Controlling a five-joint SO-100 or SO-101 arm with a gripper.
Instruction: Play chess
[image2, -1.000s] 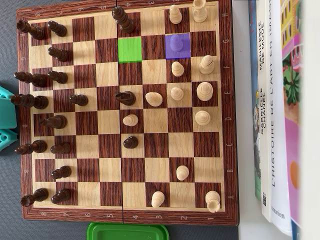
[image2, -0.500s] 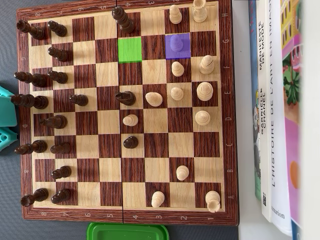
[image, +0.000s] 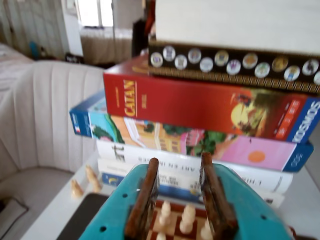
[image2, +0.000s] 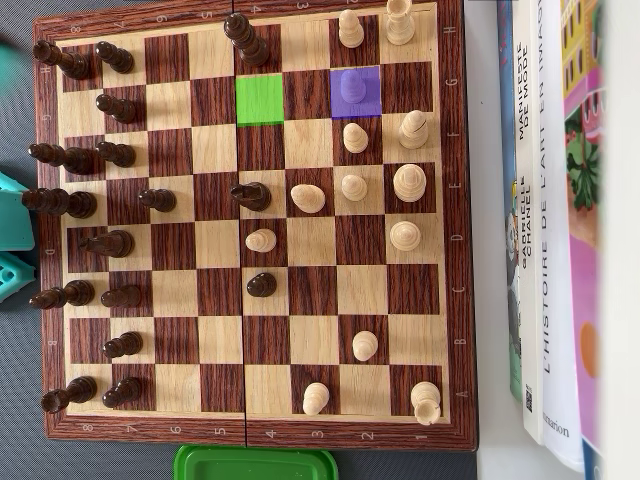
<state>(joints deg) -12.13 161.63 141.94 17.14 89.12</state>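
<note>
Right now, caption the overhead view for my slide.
Mid-game chessboard from above: pawn on purple-highlighted square, green-highlighted square empty.

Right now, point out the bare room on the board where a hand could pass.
In the overhead view, the chessboard has open squares along its bottom rows, below the lone dark pawn. The left columns, with dark pieces, and the upper right, with light pieces, are crowded.

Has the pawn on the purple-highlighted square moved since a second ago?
No. In the overhead view the pawn sits centred on the purple square, two squares right of the green square, same as before.
</note>
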